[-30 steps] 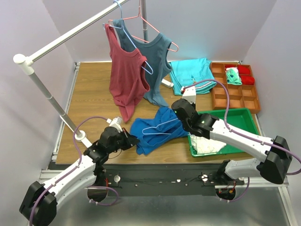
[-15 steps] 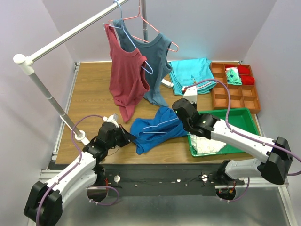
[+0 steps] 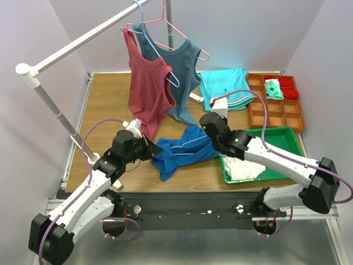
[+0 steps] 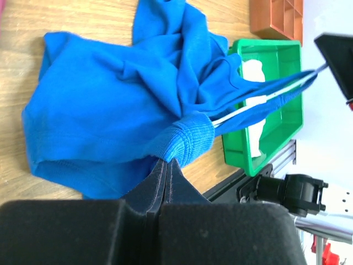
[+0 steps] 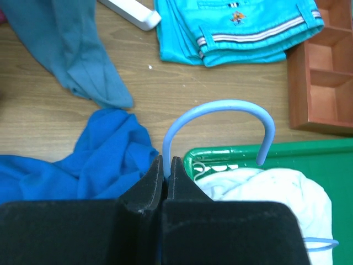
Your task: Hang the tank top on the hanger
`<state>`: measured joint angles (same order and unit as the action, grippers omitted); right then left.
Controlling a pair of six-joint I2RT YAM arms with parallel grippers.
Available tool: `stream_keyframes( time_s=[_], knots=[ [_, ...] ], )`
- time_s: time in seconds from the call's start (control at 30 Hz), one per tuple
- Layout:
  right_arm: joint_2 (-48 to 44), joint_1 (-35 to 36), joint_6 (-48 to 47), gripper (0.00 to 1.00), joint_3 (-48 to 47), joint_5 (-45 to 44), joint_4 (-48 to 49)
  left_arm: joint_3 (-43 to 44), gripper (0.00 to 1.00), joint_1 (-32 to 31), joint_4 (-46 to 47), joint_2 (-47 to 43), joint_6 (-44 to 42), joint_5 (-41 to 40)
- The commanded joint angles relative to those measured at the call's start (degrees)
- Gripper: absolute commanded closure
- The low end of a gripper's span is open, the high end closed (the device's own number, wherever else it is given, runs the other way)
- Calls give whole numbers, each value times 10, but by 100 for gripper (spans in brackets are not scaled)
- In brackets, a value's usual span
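The royal-blue sleeveless fabric tank top (image 3: 177,152) was seen bunched on the wooden surface (image 3: 105,110), near the front edge, stretched left to right between the arms. Its ribbed edge was pinched by the closed left fingers (image 4: 157,182). The thin light-blue wire hanger (image 5: 220,104) was clamped at the neck by the closed right fingers (image 5: 149,187). Its long axis was laid left-right through the top, and its hook was arched over the green plastic tray (image 5: 309,146).

Robot lab test cell: plain walls (image 3: 248,33), wooden table (image 3: 105,110) on metal frame (image 3: 182,207), clothes rail (image 3: 83,38).
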<state>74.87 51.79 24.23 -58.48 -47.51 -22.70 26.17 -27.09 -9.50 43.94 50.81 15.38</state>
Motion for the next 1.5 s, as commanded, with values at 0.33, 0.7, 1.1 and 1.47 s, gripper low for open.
stream_keyframes(
  time_s=[0.33, 0.7, 1.1, 1.47],
  knots=[
    [49, 15, -79, 99, -146, 15, 46, 220, 100, 4, -84, 81, -84, 34],
    [77, 23, -124, 99, -242, 43, 45, 289, 88, 5, -140, 87, -118, 16],
    [120, 46, -140, 99, -334, 58, 14, 353, 46, 7, -175, 81, -138, -1],
    [193, 46, -271, 99, -659, 136, -122, 517, 17, 7, -160, 27, -220, -41]
  ],
)
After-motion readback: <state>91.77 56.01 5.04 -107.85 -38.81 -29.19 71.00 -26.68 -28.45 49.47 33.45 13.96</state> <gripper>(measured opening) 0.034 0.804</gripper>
